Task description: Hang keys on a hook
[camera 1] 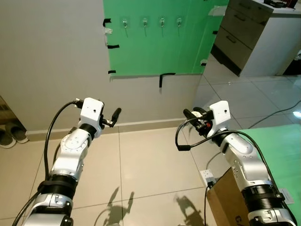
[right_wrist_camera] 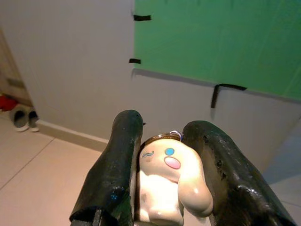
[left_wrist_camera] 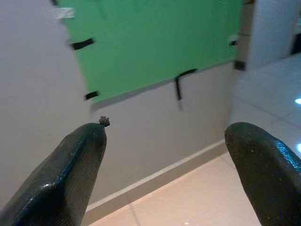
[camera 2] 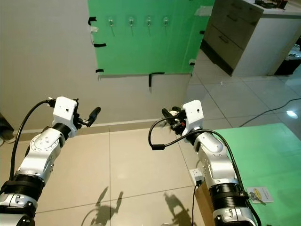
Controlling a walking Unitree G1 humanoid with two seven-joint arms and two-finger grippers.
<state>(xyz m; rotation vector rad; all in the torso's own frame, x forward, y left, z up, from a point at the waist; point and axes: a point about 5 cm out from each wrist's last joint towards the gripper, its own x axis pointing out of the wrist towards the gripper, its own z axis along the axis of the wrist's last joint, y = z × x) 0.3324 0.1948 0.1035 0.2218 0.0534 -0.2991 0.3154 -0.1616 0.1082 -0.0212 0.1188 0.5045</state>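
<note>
R gripper (camera 1: pixel 190 114) is clamped on the keys (right_wrist_camera: pixel 170 181): in the wrist view both black fingers (right_wrist_camera: pixel 115 169) pinch a cream plush charm w/ a metal ring peeking out at its far end, so the part that must catch a hook points fwd, which looks favourable. From the gripper, the green sheet (camera 1: pixel 155 42) taped to the wall sits at about 11 o'clock, well apart and higher; its four hooks (camera 1: pixel 145 22) run in a row near the top edge. L gripper (camera 1: pixel 114 115) hangs w/ fingers spread wide, holding nothing, at 9 o'clock from the R one. To do this well, I'd judge: close in on the wall first, raise the R arm above hook height, keep the ring leading, not the plush, then lower onto one hook before letting go. Risk: the plush blocks sight of the ring, so alignment prob needs the head view.
</note>
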